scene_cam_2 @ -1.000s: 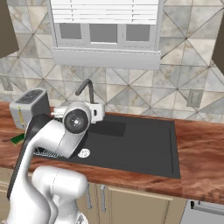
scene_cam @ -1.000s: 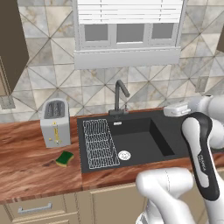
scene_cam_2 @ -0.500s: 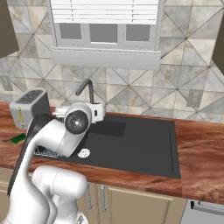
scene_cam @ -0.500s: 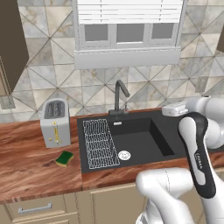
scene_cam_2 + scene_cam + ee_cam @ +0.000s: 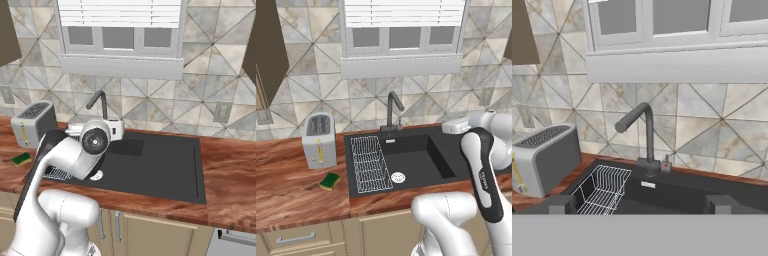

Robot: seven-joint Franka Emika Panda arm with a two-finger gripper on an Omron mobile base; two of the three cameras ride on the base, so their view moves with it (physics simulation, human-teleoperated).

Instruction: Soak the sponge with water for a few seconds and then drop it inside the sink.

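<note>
wooden counter [image 5: 286, 195] | sponge [image 5: 330, 181] beside toaster [image 5: 319, 140] | sink [image 5: 416, 160] | fingers [image 5: 559, 204] spread, empty

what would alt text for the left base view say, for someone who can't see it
A small green and yellow sponge lies on the brown wooden counter between a silver toaster and a dark rectangular sink, while the white robot arm rises at right.

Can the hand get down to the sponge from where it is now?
Probably yes. The sponge lies flat on bare counter in front of the toaster, nothing on top of it. The hand is open and empty over the sink, so it must swing left.
</note>
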